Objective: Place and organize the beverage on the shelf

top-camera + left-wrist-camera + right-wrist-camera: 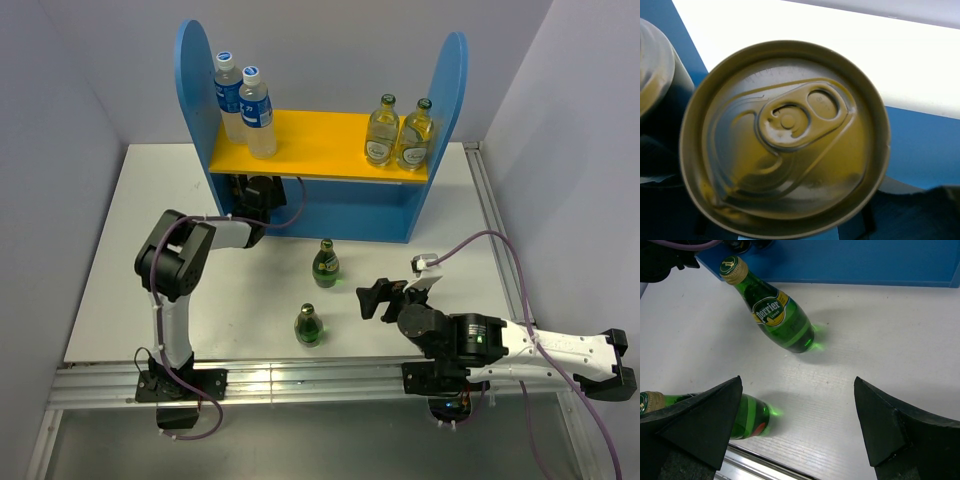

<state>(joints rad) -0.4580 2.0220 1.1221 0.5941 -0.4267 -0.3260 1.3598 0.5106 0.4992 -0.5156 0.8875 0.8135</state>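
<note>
**Top external view.** The left arm (185, 255) is reaching into the lower level of the shelf (330, 208), which is standing at the far side of the white table (130, 250) between pale walls. The left gripper (252, 192) is lying under the yellow board, its fingers hidden. The right gripper (372, 298) is hovering spread wide and empty, near two green bottles (326, 264) standing on the table. On the board, two clear water bottles (258, 112) are standing at the left and two pale glass bottles (383, 131) at the right.

**Left wrist view.** The left gripper is clenching a gold-topped can (785, 140), which is filling the frame. A second can (657, 75) is showing at the left edge, against the blue shelf wall.

**Right wrist view.** The fingers (705, 415) are standing far apart, touching nothing. One green bottle is standing near the blue shelf base; the other is half hidden behind a finger.
</note>
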